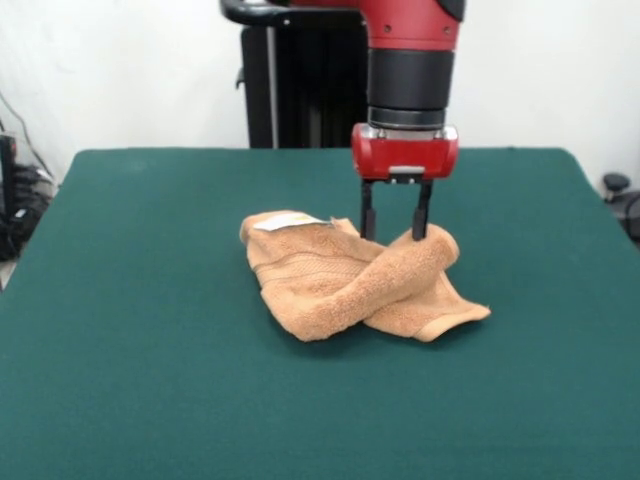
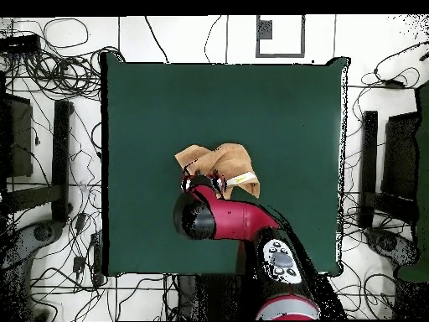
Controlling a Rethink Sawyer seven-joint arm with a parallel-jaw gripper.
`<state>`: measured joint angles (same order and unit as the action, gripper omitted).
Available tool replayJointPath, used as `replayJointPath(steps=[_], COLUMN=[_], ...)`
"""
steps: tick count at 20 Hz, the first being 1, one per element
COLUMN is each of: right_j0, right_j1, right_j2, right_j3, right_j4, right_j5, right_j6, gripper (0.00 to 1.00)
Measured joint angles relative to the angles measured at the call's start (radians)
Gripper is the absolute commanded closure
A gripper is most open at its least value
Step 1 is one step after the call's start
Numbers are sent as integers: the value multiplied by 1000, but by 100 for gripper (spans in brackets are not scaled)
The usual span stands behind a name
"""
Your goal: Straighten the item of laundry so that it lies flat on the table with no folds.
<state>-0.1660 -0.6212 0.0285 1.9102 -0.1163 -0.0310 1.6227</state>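
The orange-tan towel (image 1: 350, 280) lies crumpled near the middle of the green table (image 1: 150, 380), rolled and folded over itself, with its white label (image 1: 285, 222) on top at its far left. My gripper (image 1: 395, 238) hangs down at a slight tilt at the towel's far edge. Its two black fingers (image 1: 367, 215) stand apart, with their tips at the towel's raised fold, and green cloth shows between them. In the overhead view the towel (image 2: 219, 159) lies just beyond the gripper (image 2: 201, 180), and the arm hides its near edge.
The black pedestal (image 1: 300, 80) stands at the table's far side. Wide green cloth (image 2: 167, 101) surrounds the towel on all sides. Cables (image 2: 50, 67) and black stands (image 2: 369, 168) lie on the floor around the table.
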Motion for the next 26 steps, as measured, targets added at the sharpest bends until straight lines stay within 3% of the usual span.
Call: replayJointPath(steps=[26], right_j0=[-131], right_j1=[1], right_j2=[164], right_j3=[102], right_j4=[0], right_j5=[0], right_j6=[0], gripper=[0])
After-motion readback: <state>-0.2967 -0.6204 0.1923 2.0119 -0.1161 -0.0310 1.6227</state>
